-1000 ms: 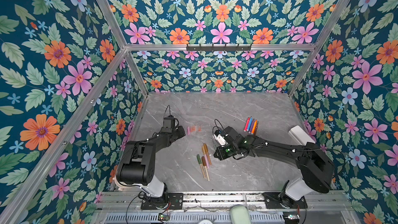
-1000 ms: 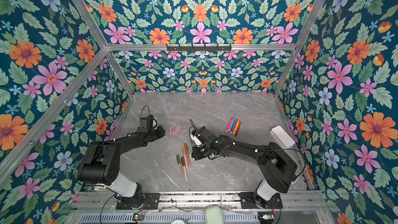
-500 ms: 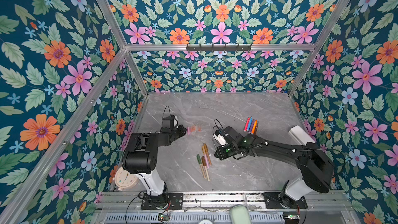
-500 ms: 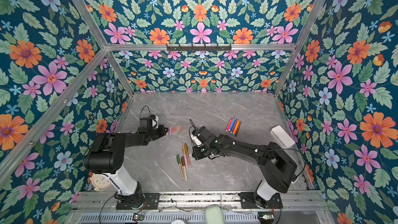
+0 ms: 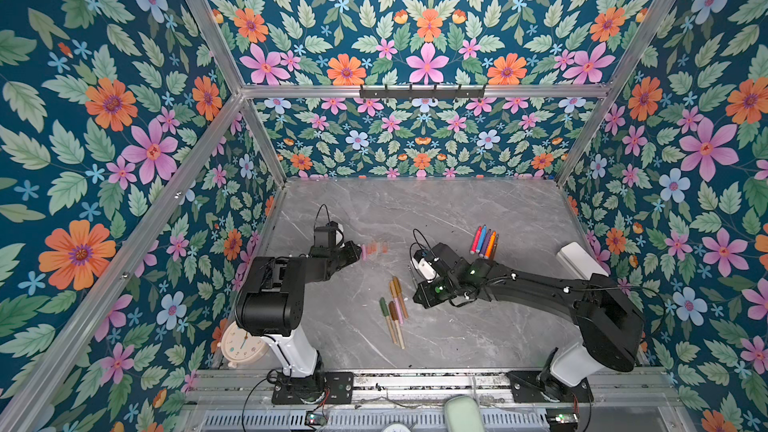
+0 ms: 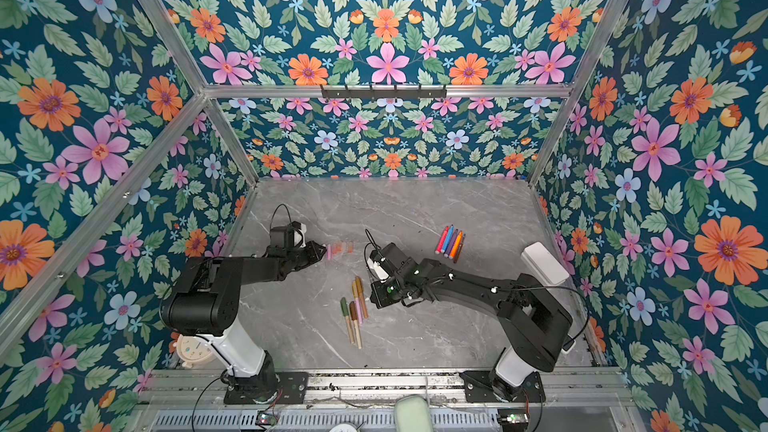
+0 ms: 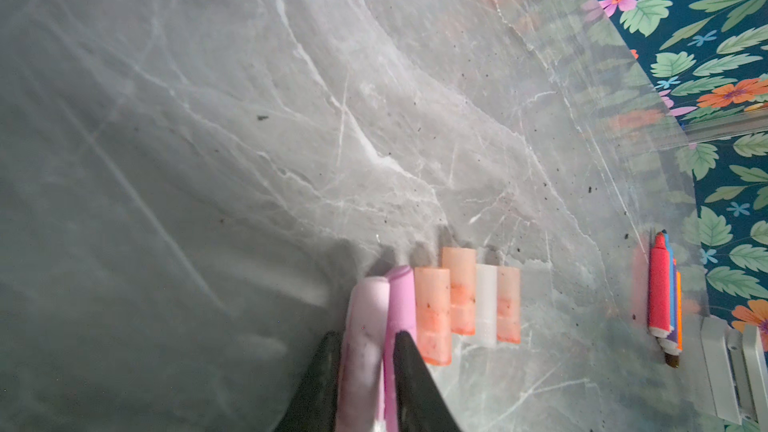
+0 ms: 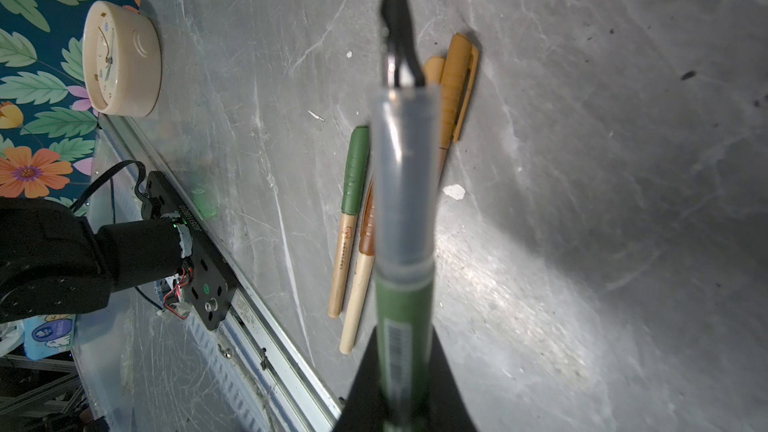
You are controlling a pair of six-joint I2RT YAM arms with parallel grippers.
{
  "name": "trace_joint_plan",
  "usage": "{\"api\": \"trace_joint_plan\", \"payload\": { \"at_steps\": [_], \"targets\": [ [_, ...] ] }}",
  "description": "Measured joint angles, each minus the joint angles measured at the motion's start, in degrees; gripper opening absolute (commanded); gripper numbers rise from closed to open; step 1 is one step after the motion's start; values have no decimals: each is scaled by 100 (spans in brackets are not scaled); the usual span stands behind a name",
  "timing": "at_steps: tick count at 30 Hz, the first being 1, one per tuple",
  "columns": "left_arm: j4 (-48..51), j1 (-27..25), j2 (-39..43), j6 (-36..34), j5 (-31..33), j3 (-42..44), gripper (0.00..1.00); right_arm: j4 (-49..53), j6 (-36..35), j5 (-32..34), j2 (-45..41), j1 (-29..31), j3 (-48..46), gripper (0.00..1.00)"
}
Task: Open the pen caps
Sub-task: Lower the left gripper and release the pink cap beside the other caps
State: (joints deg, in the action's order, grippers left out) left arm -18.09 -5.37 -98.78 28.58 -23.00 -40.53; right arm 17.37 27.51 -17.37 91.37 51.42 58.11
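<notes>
1. White boxy item [image 5: 582, 260], sitting at the right edge of the bench [image 5: 436, 209]; inside not showing.

2. Pen caps [image 7: 459, 297], 6 pcs, lying side by side in a short row on the bench, left of centre: pale pink, brighter pink, 3 translucent orange-red, 1 whitish. Long axes all running parallel, in line w/ my left jaws' reach.

3. Left jaws: I am resting them at bench level at the pink end of the row. They are standing narrowly parted, one either side of the pale pink cap [image 7: 365, 313]. Can't tell whether they are pinching it or only flanking it.

4. Green pen [image 8: 405, 326]: I am holding it in my right jaws, which are closing tight on its green barrel. Long axis running straight out ahead of the jaws, translucent grey section and then a dark pointed end leading.

5. Muted pens [image 5: 393, 311], approx 5, lying loose on the bench near the held pen, btwn my two arms. Roughly parallel, coloured caps toward the far wall, beige barrels toward the front rail.

6. Bright pens [image 5: 484, 242], red, blue, purple, orange, lying packed side by side toward the far right, well apart from the caps.

7. Left arm [image 5: 316, 270]: reaching low from its base toward bench centre. Right arm [image 5: 519, 288]: stretching low across the bench to the left, wrist bending.

8. Cream clock [image 5: 243, 344], standing by the left arm's base.
</notes>
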Motion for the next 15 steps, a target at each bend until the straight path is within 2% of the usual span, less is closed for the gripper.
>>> {"api": "trace_joint_plan", "payload": {
  "at_steps": [15],
  "targets": [
    [328, 0, 345, 131, -83, -42, 28, 168, -74, 4, 17, 2, 87, 0]
  ]
}}
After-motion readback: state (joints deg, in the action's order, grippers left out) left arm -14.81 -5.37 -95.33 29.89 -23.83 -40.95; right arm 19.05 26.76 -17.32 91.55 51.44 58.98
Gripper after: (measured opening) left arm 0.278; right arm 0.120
